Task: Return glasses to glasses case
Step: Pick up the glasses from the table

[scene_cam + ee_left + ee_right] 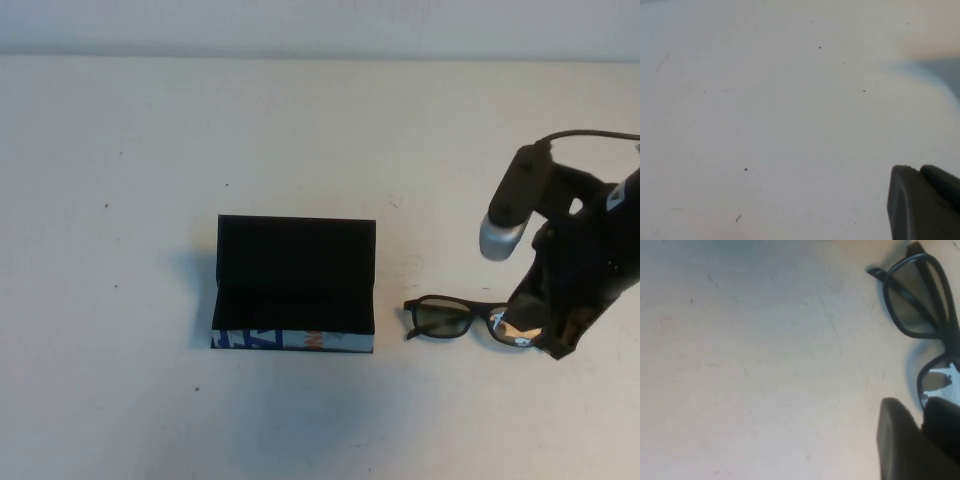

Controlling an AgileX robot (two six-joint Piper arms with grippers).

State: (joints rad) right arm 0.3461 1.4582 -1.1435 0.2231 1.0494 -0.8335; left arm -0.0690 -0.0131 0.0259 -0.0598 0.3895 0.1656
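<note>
The glasses case (293, 341) stands open in the middle of the table, its black lid raised at the back and its white, blue and orange front facing me. The dark-rimmed glasses (441, 318) lie on the table just right of it. In the right wrist view the glasses (914, 300) run towards the fingers. My right gripper (530, 335) is down at the glasses' right lens, and in its own view the right gripper (922, 412) is shut on the rim there. My left gripper (917, 172) is shut and empty over bare table. It is outside the high view.
The white table top (150, 150) stretches all round the case. The right arm's wrist camera (505, 235) hangs above the glasses' right end. The table's far edge meets a pale wall at the back.
</note>
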